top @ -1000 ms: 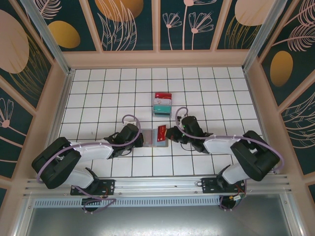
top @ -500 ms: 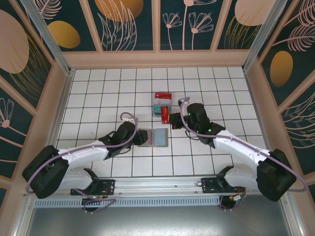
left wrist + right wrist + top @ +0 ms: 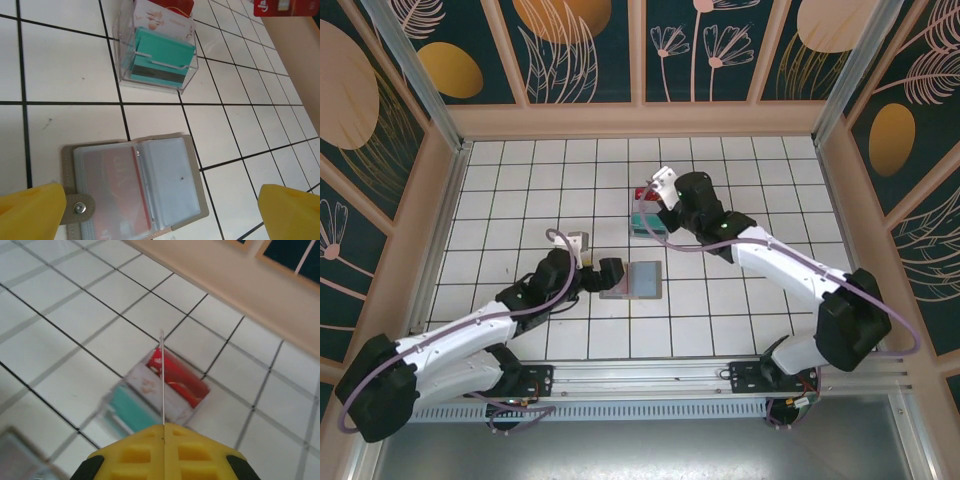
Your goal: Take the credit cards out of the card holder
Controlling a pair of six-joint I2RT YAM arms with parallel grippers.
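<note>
Right gripper [image 3: 163, 427]: pinched card [image 3: 162, 375] edge-on above tray [image 3: 155, 86]; needed lowering squarely.
Left gripper [image 3: 603, 276]: wide, beside card holder [image 3: 196, 176].

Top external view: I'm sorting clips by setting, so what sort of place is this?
Probably a purpose-built robot test booth, not a home: a white tiled table boxed in by leaf-patterned wall panels, with two robot arms bolted to a metal rail at its near edge.
</note>
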